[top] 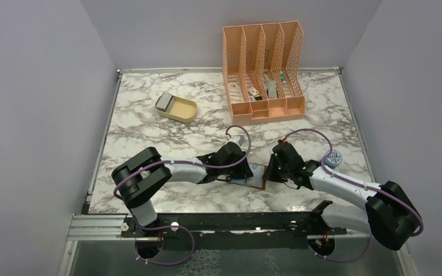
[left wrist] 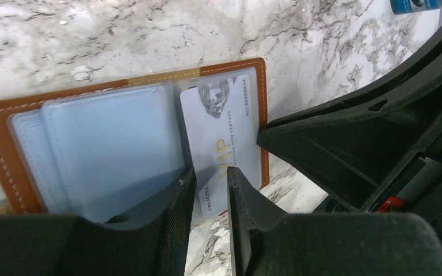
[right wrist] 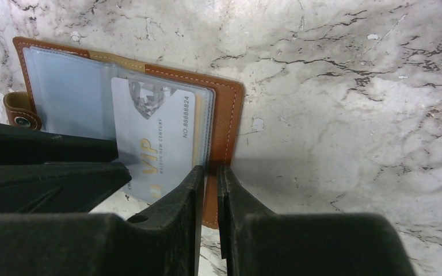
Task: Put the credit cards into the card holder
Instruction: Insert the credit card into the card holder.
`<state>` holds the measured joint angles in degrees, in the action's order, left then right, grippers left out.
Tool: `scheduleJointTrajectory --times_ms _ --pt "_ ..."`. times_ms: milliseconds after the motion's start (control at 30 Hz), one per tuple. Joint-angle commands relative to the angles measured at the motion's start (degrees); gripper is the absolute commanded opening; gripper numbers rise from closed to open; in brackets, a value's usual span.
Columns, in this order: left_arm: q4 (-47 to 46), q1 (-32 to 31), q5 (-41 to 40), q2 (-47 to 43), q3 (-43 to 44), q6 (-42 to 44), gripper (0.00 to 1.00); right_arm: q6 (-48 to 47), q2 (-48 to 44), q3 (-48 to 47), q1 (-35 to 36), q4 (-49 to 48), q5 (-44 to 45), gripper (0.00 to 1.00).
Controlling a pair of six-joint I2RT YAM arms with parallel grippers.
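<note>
The card holder (top: 254, 176) lies open on the marble between my two grippers. It is brown leather (left wrist: 0, 135) with bluish pockets. A pale VIP credit card (left wrist: 224, 123) sits partly inside the right-hand pocket, its left edge sticking out towards the holder's fold; it also shows in the right wrist view (right wrist: 155, 138). My left gripper (left wrist: 210, 179) is over the card's near end, jaws nearly closed with nothing between them. My right gripper (right wrist: 211, 171) is almost closed over the holder's right leather edge (right wrist: 228, 115), tips down on it. No other cards are in view.
A peach four-slot mesh organiser (top: 263, 72) stands at the back. A beige oval tray (top: 178, 109) with a grey block lies back left. A small blue round object (top: 334, 157) sits behind the right forearm. The holder's snap tab (right wrist: 20, 113) points left.
</note>
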<state>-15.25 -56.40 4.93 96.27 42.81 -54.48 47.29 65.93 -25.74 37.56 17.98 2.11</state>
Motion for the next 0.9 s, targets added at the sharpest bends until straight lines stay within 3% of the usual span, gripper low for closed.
scheduleJointTrajectory --times_ms 0,533,867 --pt "-1.8 -1.6 1.1 0.9 2.2 1.4 0.29 0.1 0.8 0.6 0.4 -2.2 -0.4 0.15" --pt "-1.9 -2.7 -1.7 2.1 3.6 5.3 0.36 -2.6 0.4 -1.4 0.4 -1.2 1.8 0.16" --pt "1.7 -2.2 -4.2 -1.7 4.5 7.1 0.44 -4.1 -3.1 -5.5 0.4 6.9 5.4 0.25"
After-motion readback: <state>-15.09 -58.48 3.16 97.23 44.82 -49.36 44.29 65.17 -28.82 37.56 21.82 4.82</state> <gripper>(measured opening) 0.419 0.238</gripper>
